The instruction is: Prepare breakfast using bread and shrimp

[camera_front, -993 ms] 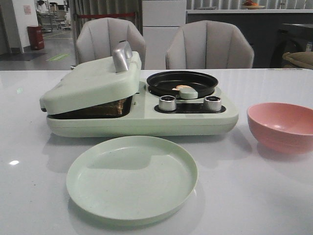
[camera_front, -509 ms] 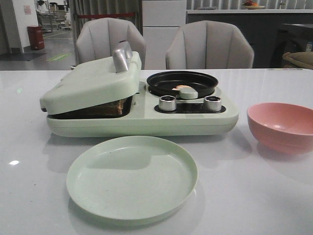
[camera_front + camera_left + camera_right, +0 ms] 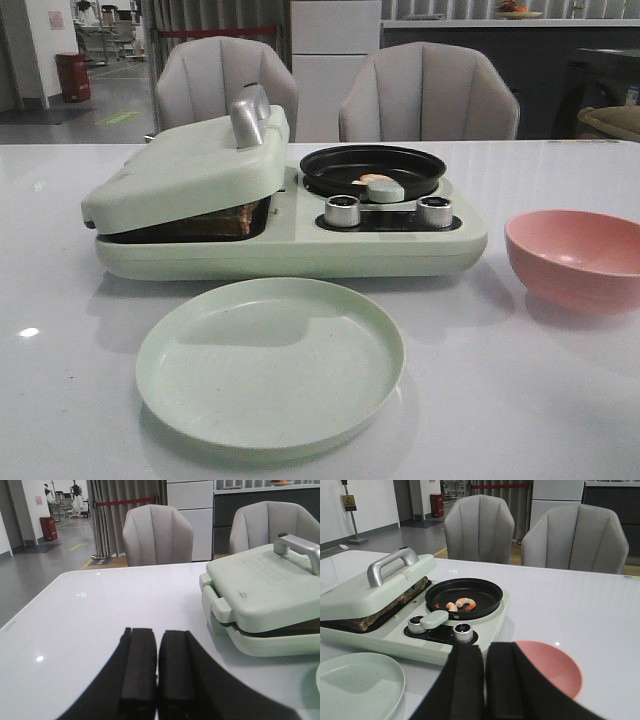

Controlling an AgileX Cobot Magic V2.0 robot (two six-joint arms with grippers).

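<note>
The bread (image 3: 218,222) lies pressed under the pale green lid (image 3: 185,170) of the breakfast maker, only its brown edge showing; the same edge shows as bread (image 3: 380,611) in the right wrist view. Small curled shrimp (image 3: 461,603) lie in the black round pan (image 3: 465,598); from the front only a sliver of shrimp (image 3: 372,179) shows behind the pan handle. My left gripper (image 3: 158,670) is shut and empty, low over the table left of the machine. My right gripper (image 3: 485,680) is shut and empty, in front of the knobs. Neither arm appears in the front view.
An empty pale green plate (image 3: 270,362) sits in front of the machine. An empty pink bowl (image 3: 578,258) stands at the right. Two silver knobs (image 3: 343,211) face forward, and a metal handle (image 3: 249,116) rises from the lid. Two chairs (image 3: 428,92) stand behind the table.
</note>
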